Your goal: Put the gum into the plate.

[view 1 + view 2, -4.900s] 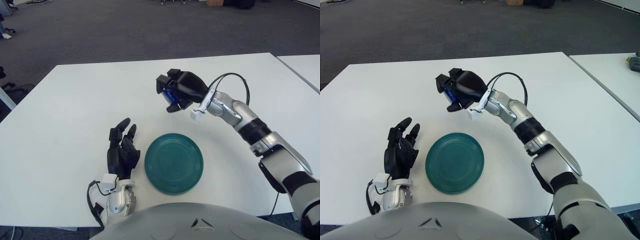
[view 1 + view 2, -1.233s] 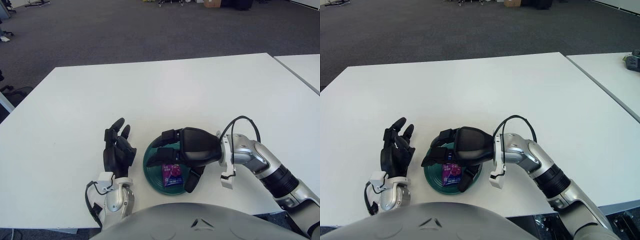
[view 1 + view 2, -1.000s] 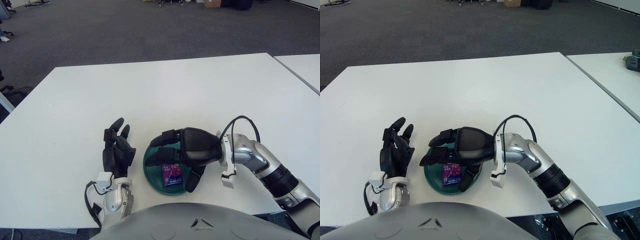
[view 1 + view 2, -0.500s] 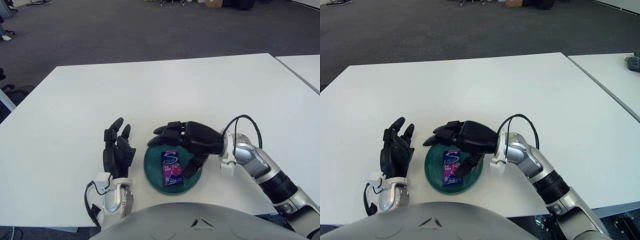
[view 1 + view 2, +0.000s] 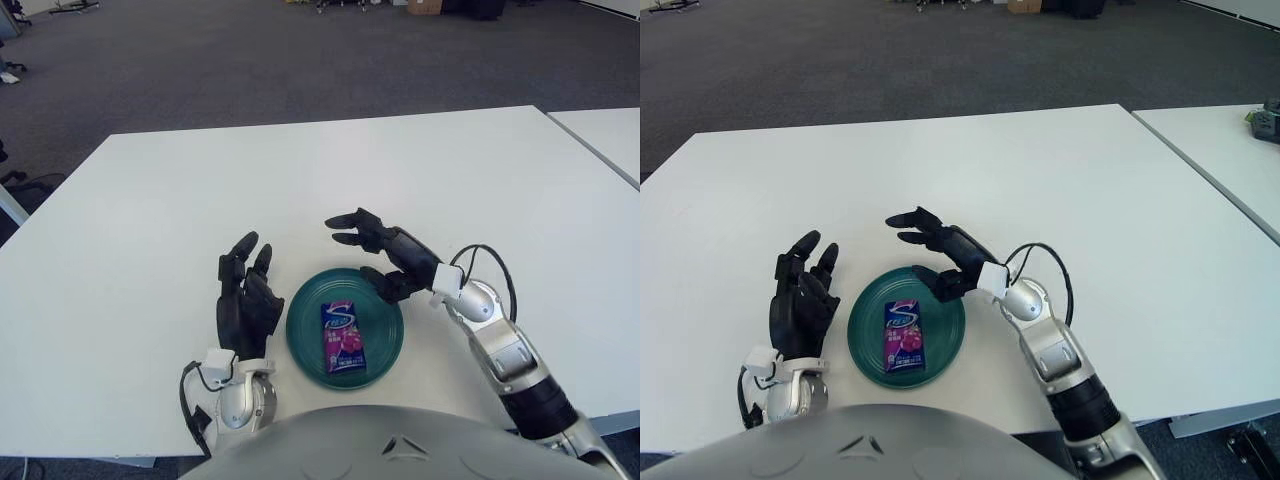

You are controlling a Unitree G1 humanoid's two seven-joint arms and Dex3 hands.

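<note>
A purple and blue gum pack (image 5: 342, 337) lies flat in the green plate (image 5: 384, 313) near the table's front edge. My right hand (image 5: 375, 245) is raised above the plate's far right rim, fingers spread, holding nothing and clear of the gum. My left hand (image 5: 245, 298) is held above the table just left of the plate, fingers relaxed and empty. The gum also shows in the right eye view (image 5: 903, 336).
The white table (image 5: 200, 190) spreads out behind and to both sides of the plate. A second white table (image 5: 605, 135) stands at the far right across a narrow gap. Grey carpet lies beyond.
My right hand has come down slightly, opened its fingers and moved aside. The gum has gone from that hand into the plate, now fully uncovered. My left hand barely moved.
</note>
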